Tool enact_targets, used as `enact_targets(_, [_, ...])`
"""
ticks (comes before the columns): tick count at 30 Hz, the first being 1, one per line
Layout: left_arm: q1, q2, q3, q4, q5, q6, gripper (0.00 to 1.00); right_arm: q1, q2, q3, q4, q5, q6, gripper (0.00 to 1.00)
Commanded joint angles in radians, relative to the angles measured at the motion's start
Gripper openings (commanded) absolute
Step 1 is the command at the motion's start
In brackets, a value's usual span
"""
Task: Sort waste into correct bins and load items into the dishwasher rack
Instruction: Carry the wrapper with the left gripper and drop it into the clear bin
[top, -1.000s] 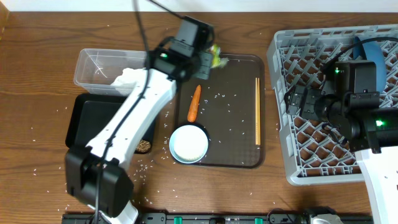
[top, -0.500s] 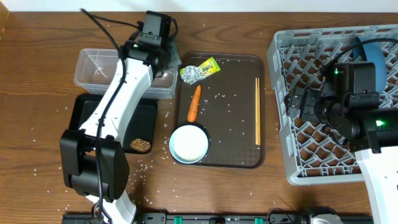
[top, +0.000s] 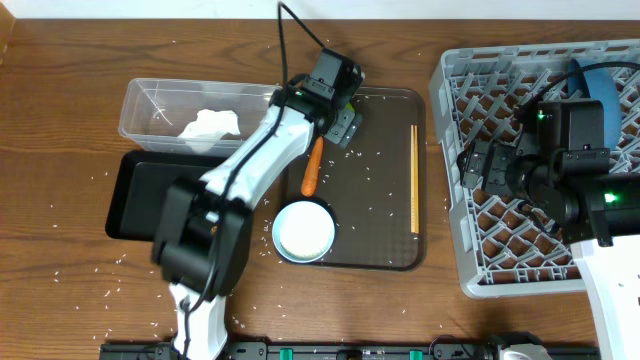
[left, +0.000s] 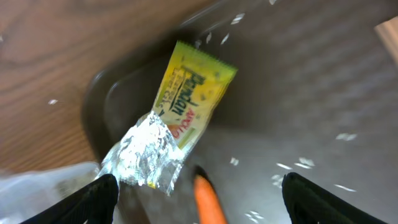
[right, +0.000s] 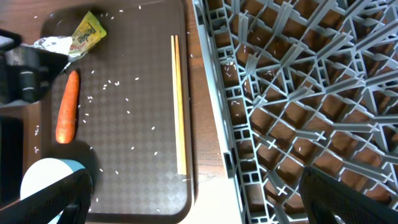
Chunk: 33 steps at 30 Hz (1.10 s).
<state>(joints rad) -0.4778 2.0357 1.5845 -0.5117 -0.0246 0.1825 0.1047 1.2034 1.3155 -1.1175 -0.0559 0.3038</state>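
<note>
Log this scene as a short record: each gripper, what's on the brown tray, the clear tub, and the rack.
left gripper: open, above the wrapper at a corner of the brown tray
right gripper: open, empty, over the tray-side edge of the rack
on brown tray: wrapper, carrot, white bowl, chopsticks, scattered rice
clear tub: holds the tissue
rack: blue plate standing on edge
</note>
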Motion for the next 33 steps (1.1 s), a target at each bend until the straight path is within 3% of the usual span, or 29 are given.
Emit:
enact_targets(1, [0.017, 0.080, -0.021, 0.042, -0.040, 0.064, 0.86, 0.000, 0.001, 0.005, -0.001, -0.001, 0.006, 0.99])
enact_targets(9, [0.018, 0.164, -0.021, 0.116, -0.034, 0.098, 0.85, 0.000, 0.001, 0.005, -0.001, -0.001, 0.006, 0.99])
enact_targets(11, [0.018, 0.174, -0.021, 0.117, 0.000, 0.098, 0.76, 0.000, 0.001, 0.005, -0.001, -0.001, 0.006, 0.99])
enact_targets(13, [0.018, 0.179, -0.021, 0.117, 0.044, 0.098, 0.57, 0.000, 0.001, 0.005, -0.001, -0.001, 0.006, 0.99])
enact_targets(18, [0.016, 0.185, -0.021, 0.125, 0.121, 0.097, 0.44, 0.000, 0.001, 0.005, -0.001, -0.001, 0.006, 0.99])
enact_targets(22, [0.016, 0.185, -0.021, 0.125, 0.122, 0.097, 0.19, 0.000, 0.001, 0.005, -0.002, -0.001, 0.006, 0.99])
enact_targets(23, [0.016, 0.185, -0.021, 0.125, 0.122, 0.093, 0.06, 0.000, 0.001, 0.005, -0.002, -0.001, 0.006, 0.99])
enact_targets(33, [0.011, 0.125, -0.021, 0.096, 0.192, 0.040, 0.06, 0.000, 0.001, 0.005, -0.002, -0.001, 0.006, 0.99])
